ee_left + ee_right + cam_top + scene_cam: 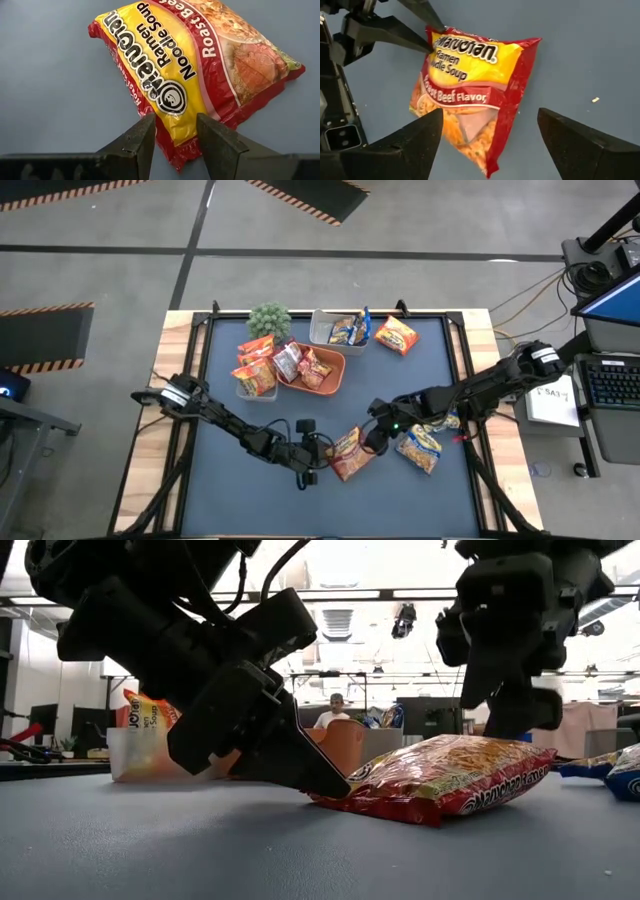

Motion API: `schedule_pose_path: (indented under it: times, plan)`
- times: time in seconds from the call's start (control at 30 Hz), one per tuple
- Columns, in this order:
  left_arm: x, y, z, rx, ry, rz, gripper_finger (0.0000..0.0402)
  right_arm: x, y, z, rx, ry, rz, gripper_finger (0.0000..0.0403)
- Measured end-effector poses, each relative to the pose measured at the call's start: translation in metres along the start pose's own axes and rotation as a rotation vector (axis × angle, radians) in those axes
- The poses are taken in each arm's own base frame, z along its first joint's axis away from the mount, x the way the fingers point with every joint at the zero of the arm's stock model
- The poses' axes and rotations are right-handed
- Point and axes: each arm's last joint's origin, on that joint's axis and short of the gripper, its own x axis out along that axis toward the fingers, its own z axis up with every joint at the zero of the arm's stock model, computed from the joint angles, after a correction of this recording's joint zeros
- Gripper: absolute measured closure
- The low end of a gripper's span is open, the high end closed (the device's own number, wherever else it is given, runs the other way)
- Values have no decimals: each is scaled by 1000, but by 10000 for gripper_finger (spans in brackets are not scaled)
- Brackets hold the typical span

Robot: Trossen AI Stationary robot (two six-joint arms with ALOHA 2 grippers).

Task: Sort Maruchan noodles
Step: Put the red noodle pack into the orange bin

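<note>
1. The left tool point(174, 137), low on the bench point(240, 480), has its fingers clamped on a corner of the roast beef ramen packet point(195, 70).
2. The packet lies flat at the bench's front centre; pinching the sealed edge rather than the noodle block would probably hold best.
3. The right tool point(490, 142) hovers wide open above it, empty.

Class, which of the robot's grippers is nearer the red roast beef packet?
Left. The left gripper has its fingertips around a corner of the red roast beef packet; the right gripper hovers open just above it.
</note>
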Motion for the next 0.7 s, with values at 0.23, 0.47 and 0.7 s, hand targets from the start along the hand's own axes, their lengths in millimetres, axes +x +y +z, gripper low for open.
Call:
schedule_pose_path:
  times: [0.23,0.47,0.7]
  plan:
    - [0,1,0,0,2,2,274,23,-7,-4,-2,-6,89,90]
    - [1,1,-1,2,6,2,274,53,-2,-1,-31,13,271,90]
    - [0,0,-2,5,12,-5,274,63,9,6,-65,6,372,99]
